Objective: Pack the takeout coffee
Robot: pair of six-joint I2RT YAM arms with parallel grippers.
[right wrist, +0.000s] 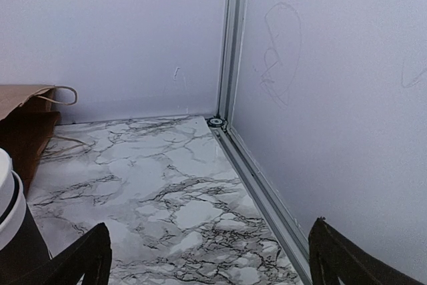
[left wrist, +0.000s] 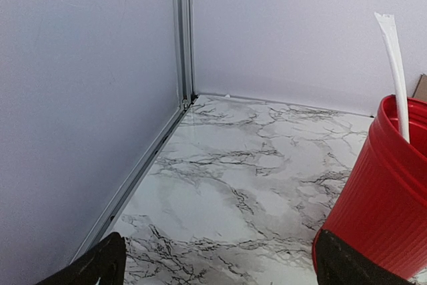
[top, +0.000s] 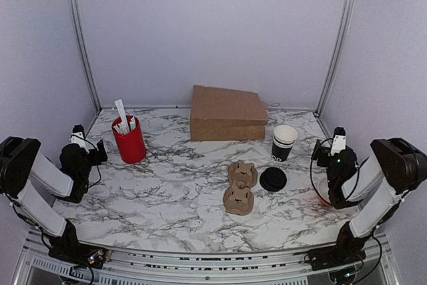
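left gripper (left wrist: 220,270): jaws apart, empty, at surface (top: 167,191) left edge beside red holder (top: 129,141) | right gripper (right wrist: 207,258): jaws apart, empty, at right edge | black cups (top: 285,142): 2, nested, upright, white rims showing, unlidded, toward right edge, just beside paper bag (top: 227,113) | black lid (top: 273,179): 1, loose, in front of cups, right of pulp carrier (top: 240,187)

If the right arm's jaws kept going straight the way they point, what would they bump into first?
Probably the metal post in the back right corner. The marble tabletop ahead looks free as far as the wrist view shows; the lidless paper cups and brown paper bag lie off to the left.
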